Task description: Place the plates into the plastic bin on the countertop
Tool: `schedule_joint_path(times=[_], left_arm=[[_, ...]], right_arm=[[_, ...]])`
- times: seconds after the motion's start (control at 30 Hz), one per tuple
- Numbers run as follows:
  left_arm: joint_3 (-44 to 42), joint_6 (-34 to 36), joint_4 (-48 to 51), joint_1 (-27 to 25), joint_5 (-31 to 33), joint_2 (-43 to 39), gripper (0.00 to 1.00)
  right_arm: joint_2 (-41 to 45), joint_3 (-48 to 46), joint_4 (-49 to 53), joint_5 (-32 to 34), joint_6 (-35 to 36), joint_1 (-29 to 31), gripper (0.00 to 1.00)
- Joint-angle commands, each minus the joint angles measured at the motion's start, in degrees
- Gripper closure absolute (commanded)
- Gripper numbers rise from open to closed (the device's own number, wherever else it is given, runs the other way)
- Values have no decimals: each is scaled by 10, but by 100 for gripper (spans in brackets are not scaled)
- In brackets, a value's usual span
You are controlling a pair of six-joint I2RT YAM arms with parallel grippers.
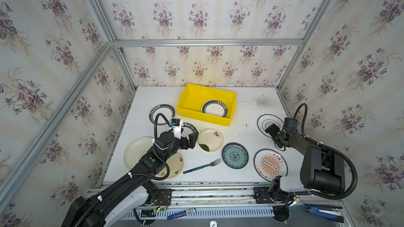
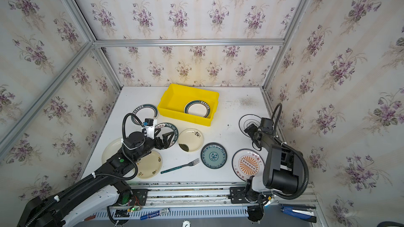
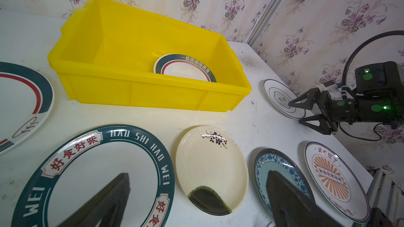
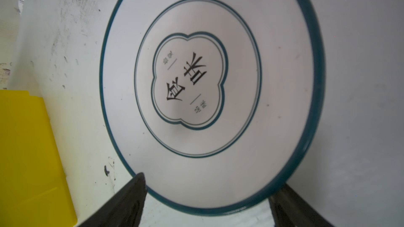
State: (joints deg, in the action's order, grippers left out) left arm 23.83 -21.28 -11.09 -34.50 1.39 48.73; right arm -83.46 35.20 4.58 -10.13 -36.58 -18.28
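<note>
The yellow plastic bin [image 1: 203,117] stands at the back of the countertop [image 1: 247,108] with one teal-rimmed plate [image 1: 214,108] inside. My right gripper [image 4: 211,181] is open at the near rim of a white plate with a thin teal ring [image 4: 196,79]; one finger lies over the rim and the other sits lower, beside it. My left gripper [image 3: 197,172] hangs open above a lettered teal-rimmed plate [image 3: 105,167] and a cream plate with a dark patch [image 3: 211,164], holding nothing. The teal patterned plate [image 1: 235,155] and orange sunburst plate [image 1: 270,165] lie near the front.
A teal-handled fork [image 1: 202,166] lies in front of the cream plate. Another teal-rimmed plate [image 1: 162,114] sits left of the bin. Two cream plates [image 1: 135,151] lie partly under the left arm. Wallpapered walls and aluminium rails close in three sides.
</note>
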Motion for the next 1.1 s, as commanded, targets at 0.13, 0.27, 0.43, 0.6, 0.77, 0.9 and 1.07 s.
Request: schedule_joint_path(times=[0.13,0.27,0.43,0.6,0.77,0.9,1.07], left_arm=[[2,7,-9,0,18,8,0],[4,8,-8,0,20,11,0],[4,8,-7,0,23,13,0],[5,9,-6,0,25,15,0],[5,8,-4,0,30,15,0],[6,9,-3,0,34,16,0],[6,9,-3,0,38,15,0]], right_arm=[[-32,-1,42,-19,-10,0,17],[-36,-1,39,-18,-10,0,19],[-31,-6,36,-12,-20,1,22],[-23,-7,36,-4,-34,1,29],[-21,-16,17,-3,-54,0,48],[-32,-17,8,-10,-63,1,51],[-40,-23,-17,-12,-79,1,58]])
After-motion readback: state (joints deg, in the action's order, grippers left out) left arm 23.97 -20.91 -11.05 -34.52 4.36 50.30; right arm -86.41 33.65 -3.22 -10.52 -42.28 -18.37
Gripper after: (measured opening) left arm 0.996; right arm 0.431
